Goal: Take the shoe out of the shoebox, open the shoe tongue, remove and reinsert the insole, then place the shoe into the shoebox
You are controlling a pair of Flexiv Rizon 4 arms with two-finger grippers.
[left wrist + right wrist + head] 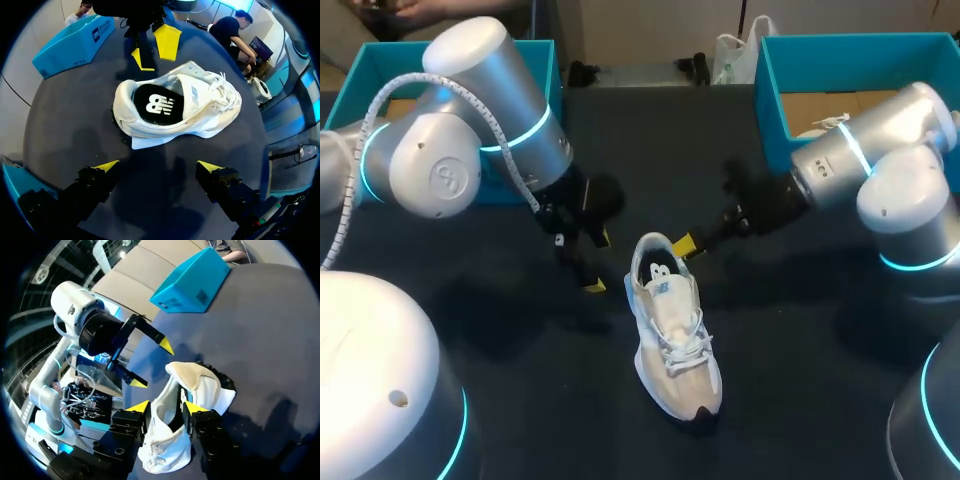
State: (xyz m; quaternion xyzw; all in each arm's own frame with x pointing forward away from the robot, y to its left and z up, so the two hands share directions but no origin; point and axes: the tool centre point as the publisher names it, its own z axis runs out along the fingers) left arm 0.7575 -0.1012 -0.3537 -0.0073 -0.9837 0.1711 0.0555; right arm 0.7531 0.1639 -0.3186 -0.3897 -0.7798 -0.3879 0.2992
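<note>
A white sneaker (672, 335) lies on the dark table, toe toward the near edge, with its black insole (155, 104) inside. My right gripper (685, 245) hovers at the right side of the heel collar. Its fingers stand partly open, and in the right wrist view (167, 407) the collar and tongue (170, 390) lie just ahead between them. Seen from the left wrist, its yellow tips (152, 50) are clear of the shoe. My left gripper (598, 262) hangs wide open left of the heel, and the shoe (175, 102) lies ahead of its fingers (159, 166), untouched.
One teal shoebox (535, 60) stands at the back left behind my left arm, and another (770, 80) stands at the back right. A flat white piece (150, 142) pokes out from under the shoe's heel. A white bag (735, 50) lies at the far edge.
</note>
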